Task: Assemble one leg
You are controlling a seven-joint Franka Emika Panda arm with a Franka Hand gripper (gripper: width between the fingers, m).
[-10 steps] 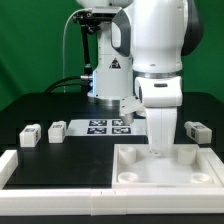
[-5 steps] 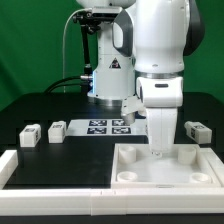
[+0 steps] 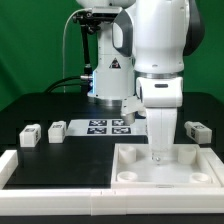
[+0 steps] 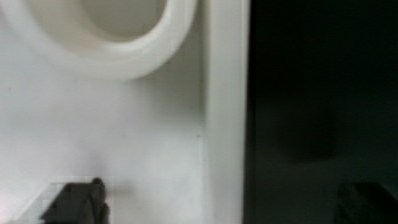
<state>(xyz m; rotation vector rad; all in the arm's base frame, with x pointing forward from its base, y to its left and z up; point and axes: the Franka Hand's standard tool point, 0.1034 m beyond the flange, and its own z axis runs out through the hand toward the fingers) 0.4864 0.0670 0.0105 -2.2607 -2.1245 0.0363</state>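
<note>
Three small white legs with tags lie on the black table: two at the exterior view's left (image 3: pixel 30 136) (image 3: pixel 56 130) and one at its right (image 3: pixel 197 129). My gripper (image 3: pixel 157 150) points straight down at the far wall of the large white tray-shaped piece (image 3: pixel 130 170), away from all the legs. In the wrist view my gripper (image 4: pixel 219 205) is open and empty. Its dark fingertips (image 4: pixel 75 203) stand wide apart on either side of the tray's wall (image 4: pixel 222 120). A round socket (image 4: pixel 125 30) shows on the tray's surface.
The marker board (image 3: pixel 108 126) lies behind the tray, near the robot base (image 3: pixel 108 75). A low white wall (image 3: pixel 50 168) runs along the front at the exterior view's left.
</note>
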